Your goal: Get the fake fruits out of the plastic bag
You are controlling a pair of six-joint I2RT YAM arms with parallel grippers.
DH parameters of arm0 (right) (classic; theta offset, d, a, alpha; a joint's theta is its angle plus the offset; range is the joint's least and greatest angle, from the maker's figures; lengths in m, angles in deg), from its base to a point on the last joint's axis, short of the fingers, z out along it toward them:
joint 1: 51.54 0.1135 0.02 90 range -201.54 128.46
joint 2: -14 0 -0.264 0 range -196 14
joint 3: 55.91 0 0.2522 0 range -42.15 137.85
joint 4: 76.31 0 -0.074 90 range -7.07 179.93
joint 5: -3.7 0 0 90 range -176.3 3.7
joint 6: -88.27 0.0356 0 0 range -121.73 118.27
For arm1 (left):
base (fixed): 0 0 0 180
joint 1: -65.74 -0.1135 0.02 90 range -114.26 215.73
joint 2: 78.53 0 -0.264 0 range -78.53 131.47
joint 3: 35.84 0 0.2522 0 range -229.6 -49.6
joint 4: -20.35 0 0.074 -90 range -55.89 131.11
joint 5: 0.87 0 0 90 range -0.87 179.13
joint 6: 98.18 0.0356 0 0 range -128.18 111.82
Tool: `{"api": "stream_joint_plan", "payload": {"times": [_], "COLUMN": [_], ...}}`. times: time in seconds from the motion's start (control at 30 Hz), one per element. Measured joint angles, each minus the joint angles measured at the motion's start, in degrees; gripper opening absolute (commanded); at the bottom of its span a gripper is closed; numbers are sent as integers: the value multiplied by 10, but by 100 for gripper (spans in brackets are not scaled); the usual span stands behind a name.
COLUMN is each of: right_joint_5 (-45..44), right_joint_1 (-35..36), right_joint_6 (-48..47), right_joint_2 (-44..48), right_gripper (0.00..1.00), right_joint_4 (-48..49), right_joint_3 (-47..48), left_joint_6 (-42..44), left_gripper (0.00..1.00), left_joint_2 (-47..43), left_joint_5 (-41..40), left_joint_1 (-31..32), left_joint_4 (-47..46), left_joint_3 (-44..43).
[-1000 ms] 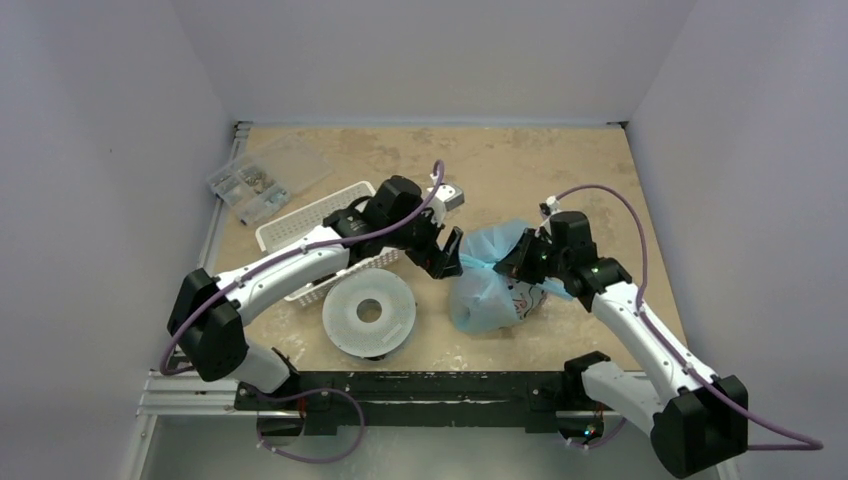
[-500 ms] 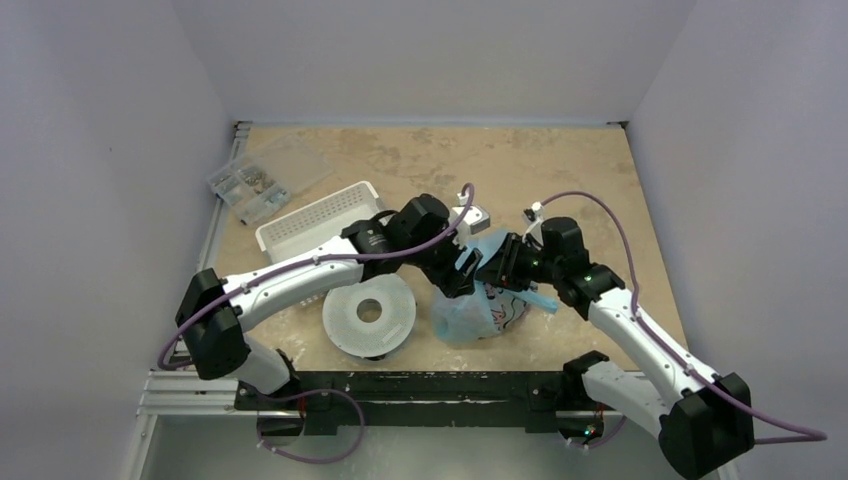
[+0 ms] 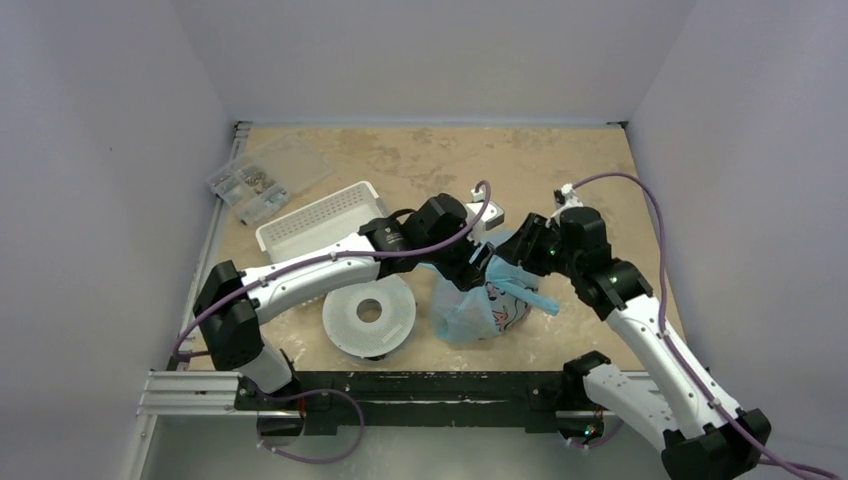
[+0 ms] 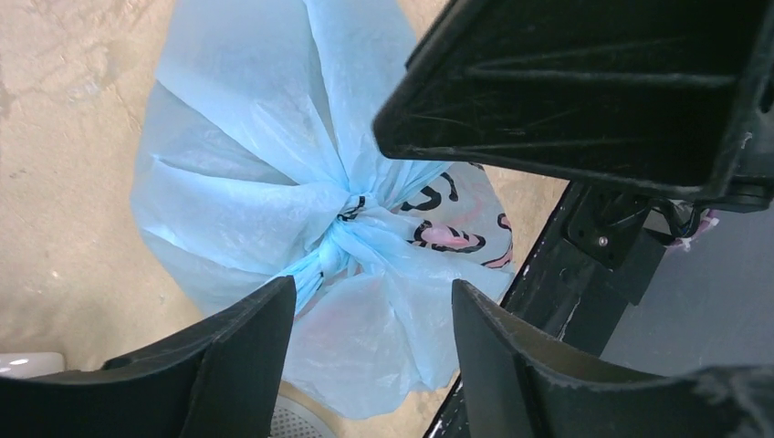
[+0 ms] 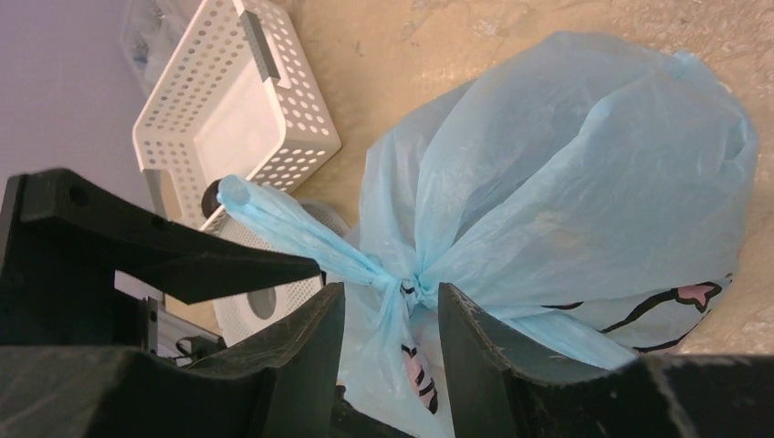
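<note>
Starting at the left gripper (image 4: 370, 297): jaws spread wide, nothing between the pads, tips poised just above the knot (image 4: 336, 245) of the plastic bag (image 4: 246, 146). Across to the right gripper (image 5: 391, 294): jaws set narrower, straddling that same knot, a twisted strand of blue running down the gap. Contact with the plastic impossible to judge, no pinch showing. Facing each other tip to tip over the bag, almost touching in the overhead view.

On to the bag itself: thin, crinkly, pale blue and translucent, gathered into radiating pleats and tied shut at the top. Bulges round and full, with nothing readable through the film. Carries a pink print (image 4: 447, 235) with black outlines on the side toward the near edge. Throws one handle loop (image 5: 274, 219) out sideways from the knot. Sits on the table (image 3: 560, 170), toward the near edge, just right of the white perforated disc (image 3: 345, 322) and under both wrists.

Counting up: one bag, one knot, two grippers. Further out, one disc, then one white slotted basket (image 3: 315, 222) behind it, partly under the left arm. Last, one clear box (image 3: 262, 178) of small parts at the far left of the table, well apart from the bag.
</note>
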Motion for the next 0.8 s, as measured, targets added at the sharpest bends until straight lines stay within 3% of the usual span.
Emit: {"api": "stream_joint_plan", "payload": {"times": [0.2,0.37,0.63,0.7,0.8], "right_joint_5": [15,19,-3,-9,-14], "right_joint_1": [-1,-1,-1,-1,-1], "right_joint_6": [-18,-37,-79,-87,-102], "right_joint_2": [-75,-104,-98,-94,-94], "right_gripper": [43,55,57,62,87], "right_joint_4": [4,-2,-51,-60,-70], "right_joint_3": [5,5,11,11,12], "left_joint_6": [2,27,47,47,48], "left_gripper": [54,53,35,32,18], "left_joint_2": [24,42,68,71,73], "left_joint_5": [-35,-91,-151,-157,-160], "left_joint_1": [30,83,116,114,113], "left_joint_4": [-5,8,36,39,43], "left_joint_3": [10,8,-13,-13,-14]}}
